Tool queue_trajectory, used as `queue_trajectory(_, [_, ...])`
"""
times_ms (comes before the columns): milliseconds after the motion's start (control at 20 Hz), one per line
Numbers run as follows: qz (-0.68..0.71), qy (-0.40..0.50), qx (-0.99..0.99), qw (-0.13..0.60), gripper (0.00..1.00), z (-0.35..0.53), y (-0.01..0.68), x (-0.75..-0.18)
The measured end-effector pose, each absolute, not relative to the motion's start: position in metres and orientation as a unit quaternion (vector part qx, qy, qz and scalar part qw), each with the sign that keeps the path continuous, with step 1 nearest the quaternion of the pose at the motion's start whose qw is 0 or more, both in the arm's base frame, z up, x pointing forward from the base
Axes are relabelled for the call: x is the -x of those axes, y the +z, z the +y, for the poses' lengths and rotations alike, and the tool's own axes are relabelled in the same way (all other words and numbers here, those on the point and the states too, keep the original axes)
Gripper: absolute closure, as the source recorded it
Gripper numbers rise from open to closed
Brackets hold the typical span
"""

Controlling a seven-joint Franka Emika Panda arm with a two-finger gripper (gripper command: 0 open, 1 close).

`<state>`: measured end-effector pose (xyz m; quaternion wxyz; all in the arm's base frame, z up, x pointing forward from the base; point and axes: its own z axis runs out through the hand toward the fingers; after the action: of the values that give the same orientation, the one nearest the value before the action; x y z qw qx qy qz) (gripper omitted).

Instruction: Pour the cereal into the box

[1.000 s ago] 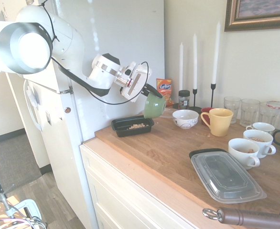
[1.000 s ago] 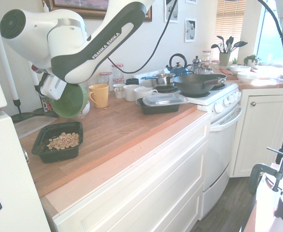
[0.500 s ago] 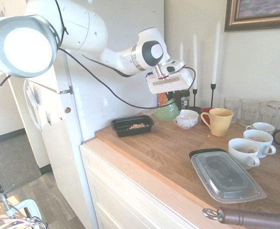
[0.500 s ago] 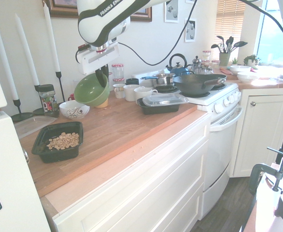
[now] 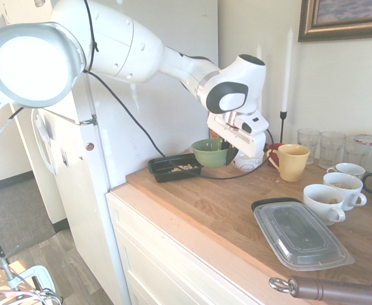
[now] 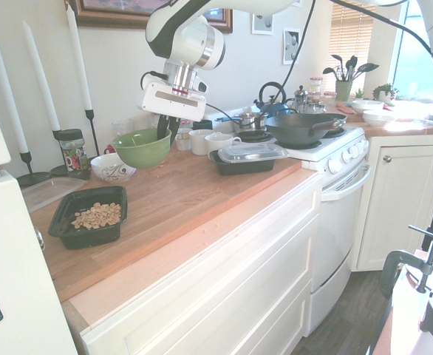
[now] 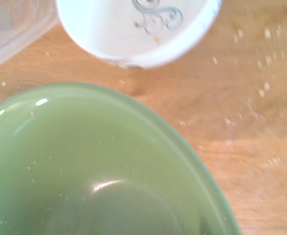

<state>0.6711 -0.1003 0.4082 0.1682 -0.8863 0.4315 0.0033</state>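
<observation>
Holding the green bowl (image 6: pixel 142 147) by its rim, the gripper (image 6: pixel 166 127) has its fingers pinched tight. The bowl is empty and upright above the counter (image 6: pixel 202 192), near the back edge. The cereal (image 6: pixel 97 215) sits in the black box (image 6: pixel 76 239) at the counter's end by the fridge, well apart from the bowl.

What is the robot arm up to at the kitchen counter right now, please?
The white arm's claw grips the rim of a green ceramic bowl, held upright just above the wooden counter beside a white patterned bowl. The green bowl looks empty. The light-brown cereal pieces already lie in the shallow black plastic tray.
</observation>
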Motion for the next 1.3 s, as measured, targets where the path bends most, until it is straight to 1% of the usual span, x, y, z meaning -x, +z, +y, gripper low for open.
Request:
queue_trajectory(450, [0.448, 0.016, 0.88, 0.155, 1.0, -0.126, 0.345, -0.669])
queue_trajectory(750, [0.451, 0.012, 0.879, 0.155, 1.0, -0.131, 0.334, -0.671])
queue_trajectory(800, [0.452, 0.012, 0.879, 0.155, 0.0, -0.131, 0.334, -0.671])
queue_trajectory(1050, [0.449, 0.01, 0.881, 0.152, 0.0, -0.133, 0.332, -0.671])
queue_trajectory(1300, [0.436, 0.008, 0.891, 0.128, 0.0, -0.133, 0.331, -0.669])
